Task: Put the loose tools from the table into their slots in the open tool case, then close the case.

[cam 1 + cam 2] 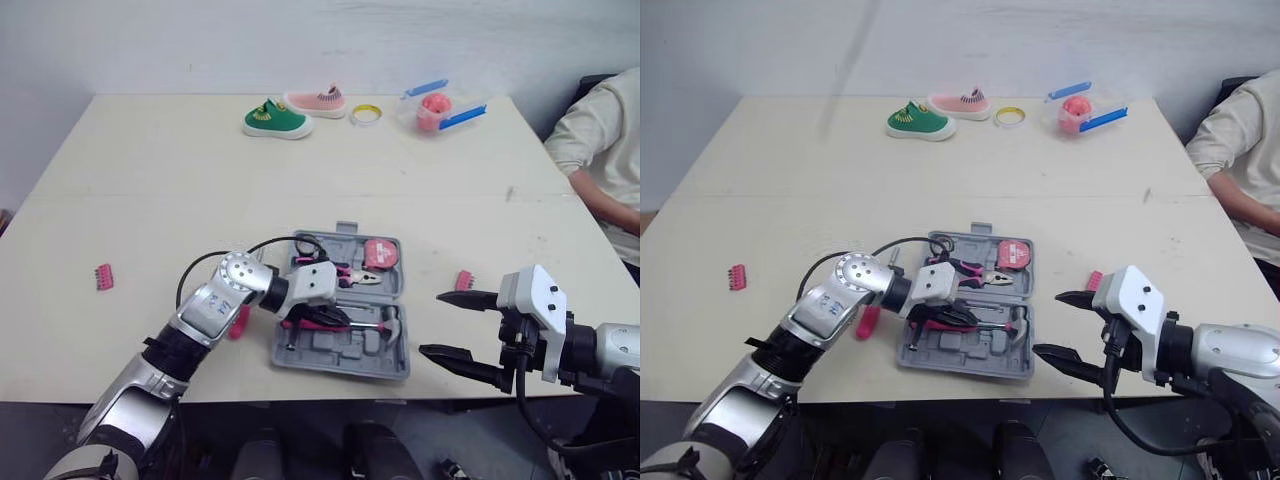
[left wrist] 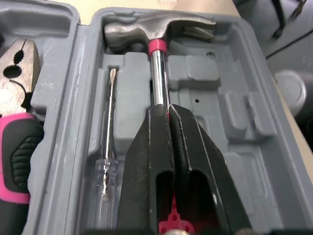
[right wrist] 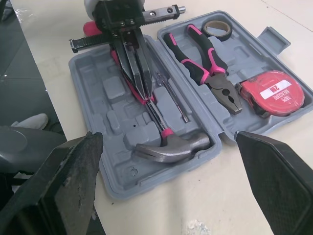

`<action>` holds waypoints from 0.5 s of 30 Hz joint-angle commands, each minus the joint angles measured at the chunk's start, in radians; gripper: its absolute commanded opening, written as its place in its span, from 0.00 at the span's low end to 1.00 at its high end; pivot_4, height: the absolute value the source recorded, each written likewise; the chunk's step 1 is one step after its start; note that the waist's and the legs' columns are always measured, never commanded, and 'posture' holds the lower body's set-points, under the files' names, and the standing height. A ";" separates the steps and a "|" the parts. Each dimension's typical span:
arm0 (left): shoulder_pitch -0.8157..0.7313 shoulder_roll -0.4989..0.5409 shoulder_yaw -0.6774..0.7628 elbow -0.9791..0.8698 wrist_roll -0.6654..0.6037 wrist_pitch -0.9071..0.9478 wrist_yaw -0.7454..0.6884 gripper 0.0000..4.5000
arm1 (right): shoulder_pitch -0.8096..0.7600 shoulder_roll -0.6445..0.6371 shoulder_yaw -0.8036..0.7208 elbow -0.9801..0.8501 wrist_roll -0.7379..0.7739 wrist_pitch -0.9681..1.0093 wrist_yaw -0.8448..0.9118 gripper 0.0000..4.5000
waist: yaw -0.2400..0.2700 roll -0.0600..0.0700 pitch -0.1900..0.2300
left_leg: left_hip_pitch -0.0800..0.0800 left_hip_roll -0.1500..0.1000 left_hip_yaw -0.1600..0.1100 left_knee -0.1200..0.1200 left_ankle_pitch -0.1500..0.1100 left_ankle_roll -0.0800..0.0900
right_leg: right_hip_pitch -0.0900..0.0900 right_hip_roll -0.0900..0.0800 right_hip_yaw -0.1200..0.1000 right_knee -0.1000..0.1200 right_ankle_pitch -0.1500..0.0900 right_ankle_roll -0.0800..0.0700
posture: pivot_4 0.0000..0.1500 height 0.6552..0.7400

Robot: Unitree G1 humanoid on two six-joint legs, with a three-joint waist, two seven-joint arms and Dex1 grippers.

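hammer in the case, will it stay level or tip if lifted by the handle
The hammer is probably head-heavy: the steel head looks bulky against its thin shaft, so it may droop head-first. The left gripper pinches by the polished shaft, which looks slippery. It looks rigid.

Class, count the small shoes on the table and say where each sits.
2. The green shoe lies near the table's far edge; the pink shoe sits beside it, slightly farther back.

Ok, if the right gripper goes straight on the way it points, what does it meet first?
Probably the open tool case wall beside the hammer head; height is unclear, so it might meet the hammer instead.
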 commanded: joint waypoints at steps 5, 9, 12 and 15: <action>0.048 0.038 -0.114 0.089 0.147 0.051 0.041 0.01 | 0.015 0.024 -0.023 -0.028 0.003 -0.015 -0.012 1.00 | -0.001 0.000 -0.007 | 0.004 0.000 -0.003 0.000 -0.003 0.002 | 0.003 0.002 0.000 0.000 -0.001 -0.001 | 1.00 1.00; 0.046 0.038 -0.122 0.095 0.147 0.052 0.040 0.01 | 0.015 0.025 -0.025 -0.030 0.005 -0.013 -0.022 1.00 | -0.001 -0.001 -0.011 | 0.016 0.001 -0.004 -0.003 -0.006 0.003 | 0.020 0.001 0.000 -0.004 -0.002 -0.004 | 1.00 1.00; 0.048 0.036 -0.123 0.091 0.145 0.060 0.042 0.01 | 0.017 0.027 -0.027 -0.031 0.007 -0.012 -0.028 1.00 | -0.002 0.000 -0.015 | 0.019 0.001 -0.003 -0.006 -0.007 0.003 | 0.023 0.001 0.000 -0.006 -0.003 -0.005 | 1.00 1.00; 0.048 0.026 -0.116 0.084 0.141 0.064 0.051 0.01 | 0.022 0.030 -0.027 -0.027 -0.004 -0.018 -0.030 1.00 | -0.001 0.001 -0.017 | 0.019 0.002 -0.004 -0.007 -0.007 0.003 | 0.022 0.001 0.000 -0.006 -0.003 -0.005 | 1.00 1.00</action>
